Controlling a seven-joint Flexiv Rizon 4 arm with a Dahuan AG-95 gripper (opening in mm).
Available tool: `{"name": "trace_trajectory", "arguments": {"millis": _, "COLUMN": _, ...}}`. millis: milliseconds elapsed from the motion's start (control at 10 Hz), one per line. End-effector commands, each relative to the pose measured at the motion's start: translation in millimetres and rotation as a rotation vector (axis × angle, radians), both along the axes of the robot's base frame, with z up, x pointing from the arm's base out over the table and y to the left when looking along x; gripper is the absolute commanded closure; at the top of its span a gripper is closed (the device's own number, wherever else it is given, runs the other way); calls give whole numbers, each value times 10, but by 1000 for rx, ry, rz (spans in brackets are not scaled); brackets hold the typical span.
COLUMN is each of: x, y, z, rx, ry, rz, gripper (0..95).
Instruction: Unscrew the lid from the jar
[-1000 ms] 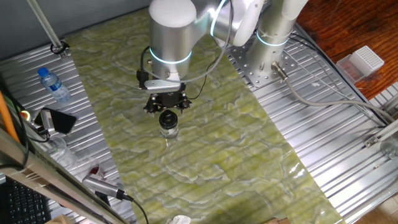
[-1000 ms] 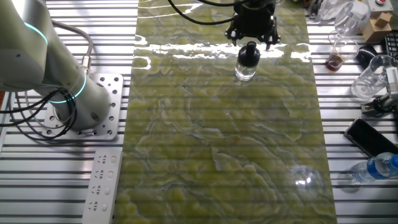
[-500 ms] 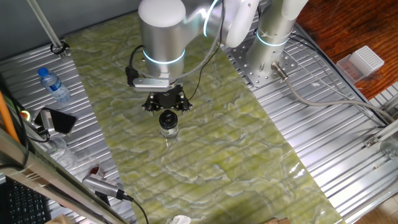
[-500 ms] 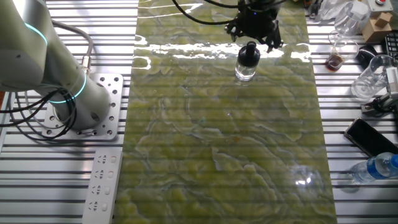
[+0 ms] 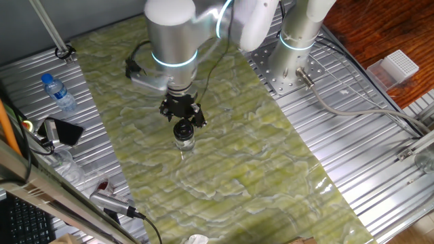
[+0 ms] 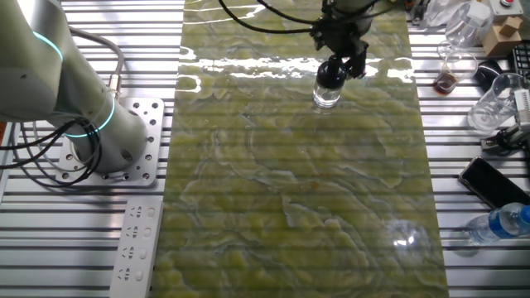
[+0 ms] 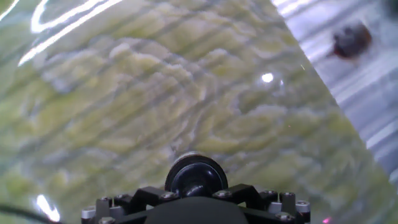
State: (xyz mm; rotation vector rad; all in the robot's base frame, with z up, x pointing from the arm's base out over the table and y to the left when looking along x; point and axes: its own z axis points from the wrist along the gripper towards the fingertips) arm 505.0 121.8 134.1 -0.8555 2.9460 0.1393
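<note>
The jar is a small clear glass jar standing upright on the green marbled mat; it also shows in the other fixed view. Its black lid is on top, seen too in the other fixed view and in the hand view. My gripper hangs straight down over the jar from the silver wrist, and the jaws stand close round the lid. In the hand view the lid sits tight against the black gripper body, which hides the jaw contact.
A water bottle with a blue cap and a phone lie at the left on the ribbed metal table. The robot base stands at the back right. A white box sits at the far right.
The wrist has turned about its vertical axis over the jar, and its side cable box has swung to the left. The jar has stayed in place.
</note>
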Motion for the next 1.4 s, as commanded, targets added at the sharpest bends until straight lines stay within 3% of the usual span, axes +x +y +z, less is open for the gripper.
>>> {"name": "trace_trajectory", "arguments": {"millis": 100, "x": 4, "y": 1, "z": -23, "rx": 61, "ry": 128, "rz": -415, "gripper": 0}}
{"name": "trace_trajectory", "arguments": {"millis": 200, "x": 5, "y": 1, "z": -41, "rx": 41, "ry": 156, "rz": -443, "gripper": 0}}
{"name": "trace_trajectory", "arguments": {"millis": 300, "x": 6, "y": 1, "z": -76, "rx": 5, "ry": 150, "rz": -447, "gripper": 0}}
{"name": "trace_trajectory", "arguments": {"millis": 400, "x": 6, "y": 0, "z": -110, "rx": -16, "ry": 144, "rz": -446, "gripper": 190}}
{"name": "trace_trajectory", "arguments": {"millis": 600, "x": 7, "y": 3, "z": -176, "rx": -20, "ry": 151, "rz": -457, "gripper": 190}}
{"name": "trace_trajectory", "arguments": {"millis": 700, "x": 11, "y": 7, "z": -209, "rx": -28, "ry": 150, "rz": -458, "gripper": 0}}
{"name": "trace_trajectory", "arguments": {"millis": 1200, "x": 16, "y": 12, "z": -282, "rx": -97, "ry": 129, "rz": -444, "gripper": 0}}
{"name": "trace_trajectory", "arguments": {"millis": 1300, "x": 12, "y": 12, "z": -306, "rx": -98, "ry": 127, "rz": -439, "gripper": 190}}
{"name": "trace_trajectory", "arguments": {"millis": 1400, "x": -2, "y": 8, "z": -329, "rx": -96, "ry": 117, "rz": -423, "gripper": 190}}
